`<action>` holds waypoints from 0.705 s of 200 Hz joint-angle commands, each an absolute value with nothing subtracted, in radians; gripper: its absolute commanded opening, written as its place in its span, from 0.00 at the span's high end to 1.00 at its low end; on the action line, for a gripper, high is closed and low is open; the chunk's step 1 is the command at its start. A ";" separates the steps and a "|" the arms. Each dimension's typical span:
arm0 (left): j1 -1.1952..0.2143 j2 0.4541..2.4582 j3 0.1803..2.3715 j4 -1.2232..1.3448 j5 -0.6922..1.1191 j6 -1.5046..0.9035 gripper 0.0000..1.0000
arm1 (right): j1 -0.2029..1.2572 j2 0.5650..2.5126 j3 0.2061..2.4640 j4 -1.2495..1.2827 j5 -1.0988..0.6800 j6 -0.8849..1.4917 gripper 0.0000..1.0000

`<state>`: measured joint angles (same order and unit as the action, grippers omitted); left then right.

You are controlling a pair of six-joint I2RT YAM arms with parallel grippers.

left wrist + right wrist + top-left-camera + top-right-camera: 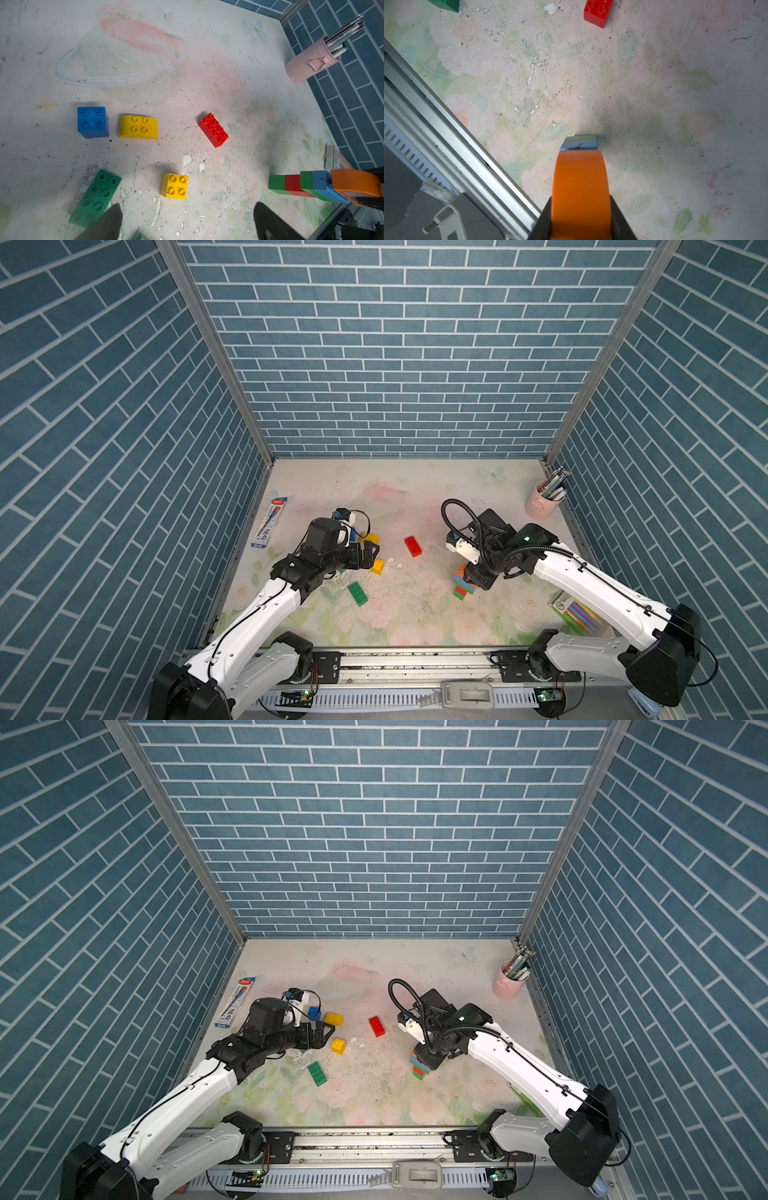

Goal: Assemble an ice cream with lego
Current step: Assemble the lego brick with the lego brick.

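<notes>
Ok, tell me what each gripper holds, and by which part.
The right gripper is shut on the orange rounded brick topping the stack, pinched across its opposite sides. The left gripper is open, holding nothing.

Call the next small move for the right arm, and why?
Probably press the orange brick straight down onto the blue brick. The right gripper is shut on it at the top of the stack, and its underside seems to show in the left wrist view, so it may not be fully seated. The left gripper is open, away from the stack.
</notes>
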<state>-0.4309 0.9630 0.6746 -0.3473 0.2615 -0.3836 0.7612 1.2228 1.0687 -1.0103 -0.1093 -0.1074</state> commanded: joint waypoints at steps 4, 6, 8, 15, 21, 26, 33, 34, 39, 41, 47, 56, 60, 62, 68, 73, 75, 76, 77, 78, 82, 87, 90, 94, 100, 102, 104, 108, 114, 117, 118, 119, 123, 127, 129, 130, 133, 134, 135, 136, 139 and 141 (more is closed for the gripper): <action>-0.437 0.951 0.695 -0.370 0.253 -0.371 0.00 | 0.769 1.235 1.088 -1.033 -0.113 -0.074 1.00; -0.437 0.951 0.694 -0.370 0.253 -0.370 0.01 | 0.769 1.236 1.088 -1.032 -0.113 -0.074 1.00; -0.436 0.951 0.694 -0.370 0.253 -0.371 0.01 | 0.769 1.236 1.088 -1.032 -0.113 -0.074 1.00; -0.437 0.950 0.694 -0.370 0.253 -0.371 0.00 | 0.771 1.239 1.086 -1.031 -0.115 -0.074 1.00; -0.436 0.951 0.693 -0.370 0.253 -0.371 0.00 | 0.772 1.242 1.085 -1.029 -0.113 -0.075 1.00; -0.437 0.950 0.694 -0.370 0.253 -0.370 0.00 | 0.772 1.244 1.085 -1.028 -0.112 -0.075 1.00; -0.437 0.950 0.694 -0.370 0.252 -0.371 0.01 | 0.772 1.246 1.085 -1.026 -0.112 -0.075 1.00; -0.437 0.950 0.694 -0.370 0.252 -0.370 0.00 | 0.772 1.247 1.085 -1.026 -0.111 -0.075 1.00; -0.436 0.950 0.694 -0.370 0.252 -0.370 0.00 | 0.771 1.249 1.086 -1.026 -0.108 -0.075 1.00; -0.436 0.950 0.693 -0.370 0.252 -0.371 0.00 | 0.771 1.250 1.086 -1.027 -0.108 -0.075 1.00; -0.436 0.950 0.693 -0.370 0.252 -0.370 0.01 | 0.772 1.252 1.087 -1.028 -0.106 -0.076 1.00; -0.437 0.950 0.693 -0.370 0.251 -0.370 0.01 | 0.773 1.257 1.090 -1.031 -0.106 -0.078 1.00; -0.436 0.949 0.693 -0.370 0.252 -0.371 0.00 | 0.773 1.260 1.091 -1.032 -0.106 -0.079 1.00; -0.437 0.949 0.694 -0.369 0.252 -0.370 0.00 | 0.774 1.261 1.091 -1.032 -0.106 -0.079 1.00; -0.437 0.948 0.694 -0.370 0.251 -0.371 0.00 | 0.773 1.265 1.093 -1.035 -0.106 -0.079 1.00; -0.437 0.948 0.693 -0.371 0.252 -0.371 0.00 | 0.773 1.267 1.094 -1.038 -0.104 -0.080 1.00; -0.437 0.948 0.694 -0.372 0.252 -0.371 0.00 | 0.773 1.268 1.094 -1.039 -0.102 -0.080 1.00; -0.437 0.947 0.694 -0.372 0.252 -0.371 0.01 | 0.774 1.268 1.094 -1.040 -0.102 -0.079 1.00; -0.437 0.948 0.694 -0.371 0.252 -0.371 0.01 | 0.774 1.269 1.094 -1.041 -0.101 -0.079 1.00; -0.437 0.948 0.694 -0.371 0.252 -0.370 0.00 | 0.774 1.270 1.094 -1.041 -0.101 -0.080 1.00; -0.437 0.948 0.695 -0.372 0.252 -0.371 0.00 | 0.775 1.272 1.095 -1.044 -0.098 -0.080 1.00; -0.436 0.948 0.694 -0.371 0.252 -0.371 0.00 | 0.776 1.273 1.096 -1.046 -0.097 -0.078 1.00; -0.436 0.948 0.694 -0.371 0.252 -0.370 0.00 | 0.776 1.273 1.095 -1.049 -0.095 -0.078 1.00; -0.436 0.949 0.694 -0.371 0.252 -0.371 0.00 | 0.777 1.272 1.097 -1.051 -0.094 -0.077 1.00; -0.436 0.950 0.695 -0.372 0.251 -0.370 0.00 | 0.777 1.272 1.098 -1.054 -0.094 -0.075 1.00; -0.437 0.950 0.694 -0.372 0.251 -0.371 0.01 | 0.778 1.272 1.099 -1.054 -0.094 -0.074 1.00; -0.436 0.950 0.693 -0.371 0.251 -0.371 0.00 | 0.778 1.272 1.100 -1.055 -0.094 -0.074 1.00; -0.436 0.950 0.694 -0.372 0.252 -0.370 0.00 | 0.779 1.270 1.101 -1.057 -0.094 -0.074 1.00; -0.436 0.950 0.694 -0.372 0.252 -0.370 0.00 | 0.780 1.269 1.103 -1.059 -0.094 -0.072 1.00; -0.437 0.950 0.694 -0.370 0.252 -0.370 0.00 | 0.779 1.269 1.104 -1.061 -0.094 -0.071 1.00; -0.437 0.950 0.694 -0.370 0.252 -0.370 0.00 | 0.779 1.269 1.104 -1.061 -0.094 -0.072 1.00; -0.436 0.950 0.693 -0.370 0.252 -0.370 0.00 | 0.780 1.269 1.105 -1.062 -0.094 -0.071 1.00; -0.437 0.950 0.693 -0.370 0.252 -0.370 0.01 | 0.780 1.269 1.107 -1.064 -0.094 -0.072 1.00; -0.436 0.951 0.694 -0.368 0.252 -0.371 0.01 | 0.781 1.268 1.107 -1.064 -0.094 -0.072 1.00; -0.436 0.951 0.693 -0.368 0.252 -0.371 0.00 | 0.781 1.267 1.109 -1.065 -0.094 -0.072 1.00; -0.436 0.951 0.694 -0.368 0.253 -0.370 0.00 | 0.781 1.267 1.109 -1.065 -0.094 -0.071 1.00; -0.437 0.951 0.694 -0.368 0.253 -0.370 0.00 | 0.781 1.267 1.110 -1.065 -0.094 -0.070 1.00; -0.437 0.951 0.694 -0.367 0.253 -0.371 0.01 | 0.781 1.266 1.111 -1.065 -0.094 -0.070 1.00; -0.436 0.951 0.694 -0.367 0.253 -0.371 0.01 | 0.781 1.267 1.112 -1.065 -0.094 -0.070 1.00; -0.437 0.951 0.694 -0.367 0.253 -0.370 0.00 | 0.781 1.266 1.112 -1.065 -0.094 -0.070 1.00; -0.437 0.951 0.694 -0.367 0.253 -0.371 0.01 | 0.781 1.266 1.113 -1.066 -0.094 -0.070 1.00; -0.437 0.952 0.694 -0.368 0.253 -0.371 0.01 | 0.781 1.266 1.115 -1.067 -0.094 -0.071 1.00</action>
<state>-0.4309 0.9630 0.6746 -0.3473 0.2611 -0.3836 0.7734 1.2583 1.0924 -1.0214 -0.0944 -0.1074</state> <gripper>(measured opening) 0.995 0.341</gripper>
